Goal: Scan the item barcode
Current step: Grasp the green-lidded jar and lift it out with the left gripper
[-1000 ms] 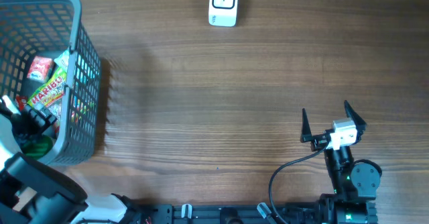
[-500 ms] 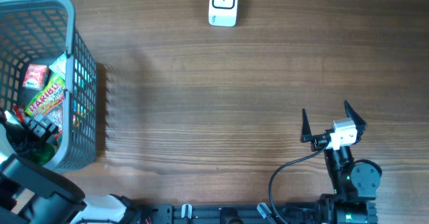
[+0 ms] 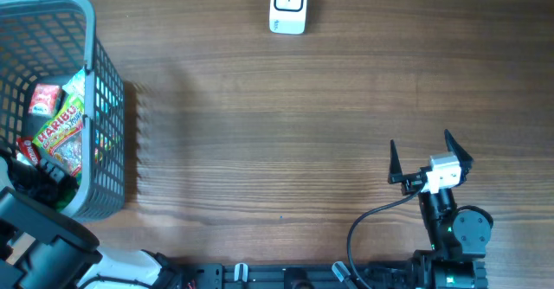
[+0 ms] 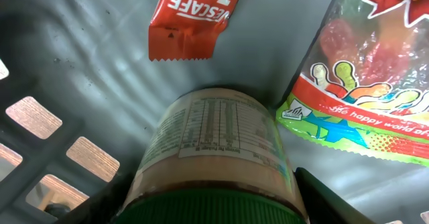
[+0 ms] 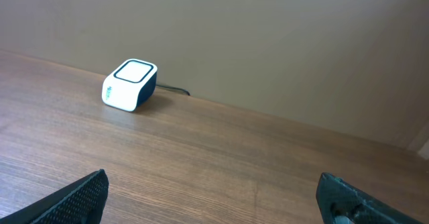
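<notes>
Jar (image 4: 214, 143) stands upright in the basket (image 3: 108, 107) at left, green lid toward the left gripper (image 4: 214, 204), base near a red sachet (image 4: 191, 23). The gripper straddles it; whether it grips, I cannot tell. Right gripper (image 3: 421, 142) gapes wide over the bench (image 3: 303, 133).

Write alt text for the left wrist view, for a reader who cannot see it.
A jar with a green lid stands between the fingers of the left gripper, in the grey basket; contact is unclear. Beyond it lie a red Nescafe sachet and, right, a candy bag.
</notes>
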`<state>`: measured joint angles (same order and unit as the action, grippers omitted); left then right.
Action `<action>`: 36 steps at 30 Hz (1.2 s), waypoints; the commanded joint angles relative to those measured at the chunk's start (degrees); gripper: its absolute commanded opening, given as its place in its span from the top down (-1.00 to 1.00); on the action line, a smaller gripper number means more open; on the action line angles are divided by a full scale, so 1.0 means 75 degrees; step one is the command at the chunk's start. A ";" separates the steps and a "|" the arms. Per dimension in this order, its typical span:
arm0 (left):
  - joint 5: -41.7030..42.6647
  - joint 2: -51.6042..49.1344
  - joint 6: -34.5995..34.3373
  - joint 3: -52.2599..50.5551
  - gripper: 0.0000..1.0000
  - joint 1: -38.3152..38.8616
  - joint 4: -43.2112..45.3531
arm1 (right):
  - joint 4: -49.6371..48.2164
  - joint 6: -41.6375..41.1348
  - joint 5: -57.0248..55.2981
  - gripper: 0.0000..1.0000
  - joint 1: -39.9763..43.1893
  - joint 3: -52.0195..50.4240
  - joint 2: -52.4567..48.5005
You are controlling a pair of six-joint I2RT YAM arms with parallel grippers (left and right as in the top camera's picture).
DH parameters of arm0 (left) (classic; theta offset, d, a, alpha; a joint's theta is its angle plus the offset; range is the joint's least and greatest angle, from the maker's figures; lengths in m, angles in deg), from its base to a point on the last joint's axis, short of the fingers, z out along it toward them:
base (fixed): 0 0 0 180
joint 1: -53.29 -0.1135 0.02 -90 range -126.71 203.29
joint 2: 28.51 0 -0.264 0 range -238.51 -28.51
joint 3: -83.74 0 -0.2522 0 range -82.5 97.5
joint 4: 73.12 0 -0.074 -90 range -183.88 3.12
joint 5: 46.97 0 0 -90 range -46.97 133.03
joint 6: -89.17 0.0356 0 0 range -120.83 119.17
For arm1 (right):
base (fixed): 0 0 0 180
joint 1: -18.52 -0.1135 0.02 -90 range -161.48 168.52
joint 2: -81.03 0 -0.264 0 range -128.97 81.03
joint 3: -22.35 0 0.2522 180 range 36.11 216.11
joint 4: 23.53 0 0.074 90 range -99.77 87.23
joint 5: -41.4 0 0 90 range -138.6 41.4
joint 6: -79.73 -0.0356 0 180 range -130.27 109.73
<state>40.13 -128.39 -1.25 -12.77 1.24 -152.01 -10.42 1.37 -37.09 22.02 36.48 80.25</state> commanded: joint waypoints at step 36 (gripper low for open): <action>0.3926 0.2273 -0.1693 0.6411 -0.08 0.3203 -0.0583 | -0.0023 0.0044 -0.0017 -0.99 -0.0032 -0.0009 0.0067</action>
<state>68.00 -114.38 -9.93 34.14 20.00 -157.06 -10.42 1.37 -37.09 22.02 36.48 80.25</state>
